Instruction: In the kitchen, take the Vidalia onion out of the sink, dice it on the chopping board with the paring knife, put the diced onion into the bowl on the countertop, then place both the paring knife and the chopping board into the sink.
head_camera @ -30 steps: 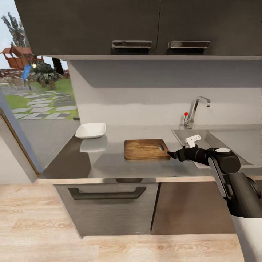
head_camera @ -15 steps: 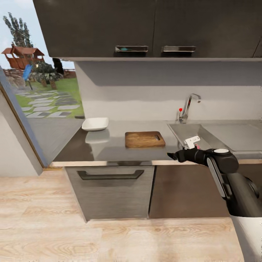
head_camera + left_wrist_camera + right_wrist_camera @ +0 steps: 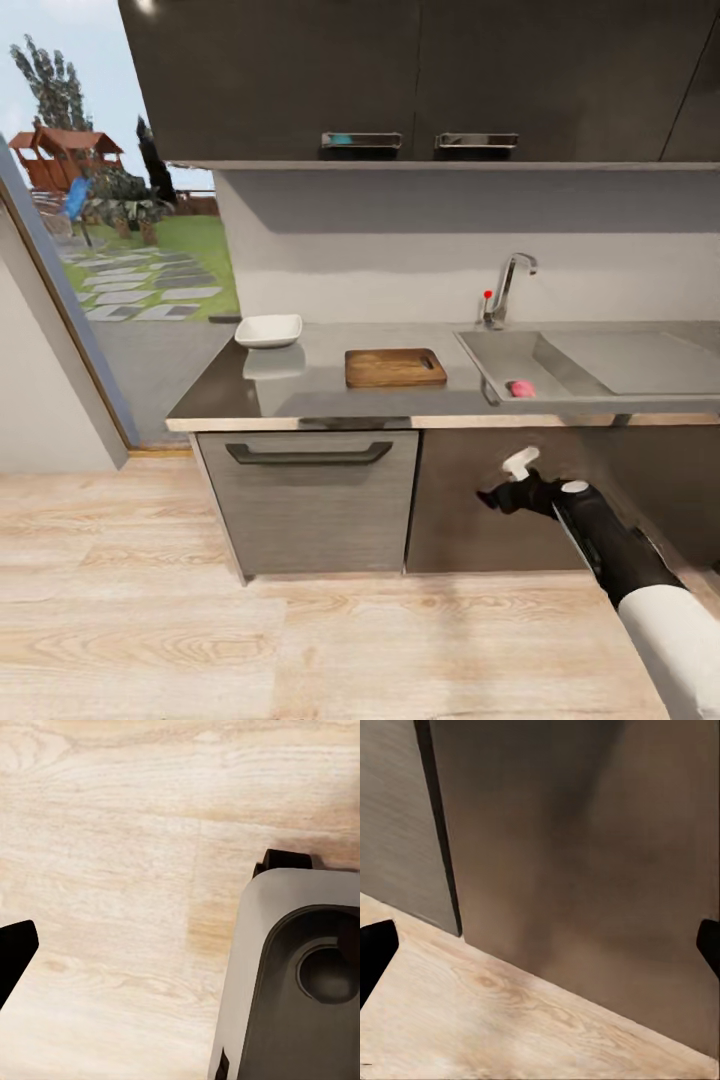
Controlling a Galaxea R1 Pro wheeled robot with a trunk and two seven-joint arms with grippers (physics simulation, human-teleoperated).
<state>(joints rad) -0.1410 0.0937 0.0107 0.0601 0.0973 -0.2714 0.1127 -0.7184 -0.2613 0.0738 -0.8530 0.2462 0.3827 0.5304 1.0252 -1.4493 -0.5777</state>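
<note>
While the open, empty right gripper (image 3: 493, 495) hung low at lower right, the onion (image 3: 520, 388) lay unfetched in the sink (image 3: 560, 352), calling for a reach.

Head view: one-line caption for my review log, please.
Right gripper low before the cabinets; chopping board and bowl on countertop.

**Kitchen surroundings**

Dark upper cabinets (image 3: 420, 80) with two bar handles hang above a pale grey wall (image 3: 400, 260). A light wooden floor (image 3: 150, 620) runs below. At the left, a window (image 3: 110, 250) shows a garden, stepping stones and a red playhouse (image 3: 45, 160).
</note>
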